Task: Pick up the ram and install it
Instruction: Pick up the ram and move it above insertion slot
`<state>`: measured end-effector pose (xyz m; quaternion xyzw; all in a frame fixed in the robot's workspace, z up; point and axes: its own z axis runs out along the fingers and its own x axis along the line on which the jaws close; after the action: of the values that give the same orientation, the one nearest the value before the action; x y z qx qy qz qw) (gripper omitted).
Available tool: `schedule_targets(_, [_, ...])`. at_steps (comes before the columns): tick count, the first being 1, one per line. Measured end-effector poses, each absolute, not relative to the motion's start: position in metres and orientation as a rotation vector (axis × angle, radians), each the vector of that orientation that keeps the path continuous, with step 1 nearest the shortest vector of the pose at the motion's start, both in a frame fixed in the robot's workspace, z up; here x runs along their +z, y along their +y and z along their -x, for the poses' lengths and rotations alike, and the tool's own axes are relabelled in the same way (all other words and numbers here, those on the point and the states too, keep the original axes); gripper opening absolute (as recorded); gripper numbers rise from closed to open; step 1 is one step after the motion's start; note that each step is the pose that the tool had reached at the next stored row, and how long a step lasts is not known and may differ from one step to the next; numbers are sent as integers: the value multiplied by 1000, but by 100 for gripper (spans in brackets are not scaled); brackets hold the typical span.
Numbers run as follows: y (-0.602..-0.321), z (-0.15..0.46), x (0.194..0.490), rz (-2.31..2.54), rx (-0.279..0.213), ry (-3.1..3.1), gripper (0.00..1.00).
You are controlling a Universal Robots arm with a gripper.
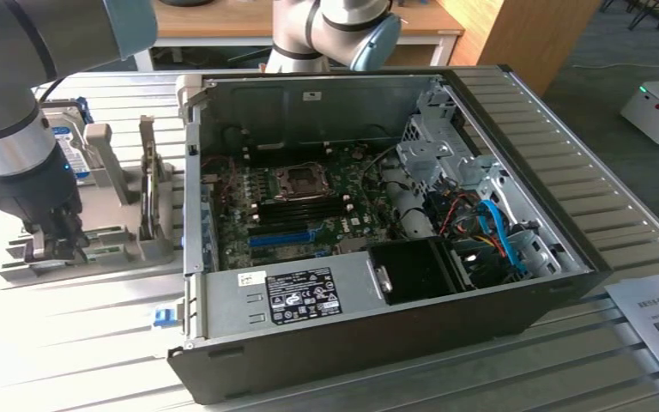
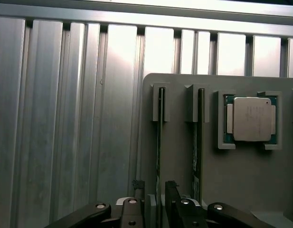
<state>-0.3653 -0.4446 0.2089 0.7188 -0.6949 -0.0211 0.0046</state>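
Looking past the end effector (image 2: 156,209), we see its jaws partly open, gripping nothing, probably astride the ram (image 2: 159,142) that stands on edge in the grey holder (image 2: 241,180) on the worktop (image 2: 65,118); closing off-centre could tilt the stick and jam it there.

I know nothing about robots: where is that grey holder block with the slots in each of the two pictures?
Exterior view: the grey holder sits at the exterior view's left, beside the open computer case, under the gripper.
Wrist view: the grey holder carries the ram on edge in a slot and a processor chip nearby.
Shared landmark: the ribbed metal table it rests on.
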Motion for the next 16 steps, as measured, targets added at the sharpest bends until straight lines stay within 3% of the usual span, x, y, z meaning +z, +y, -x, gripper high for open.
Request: schedule_targets(16, [-442,365,209,-2252,-66,-2176,31])
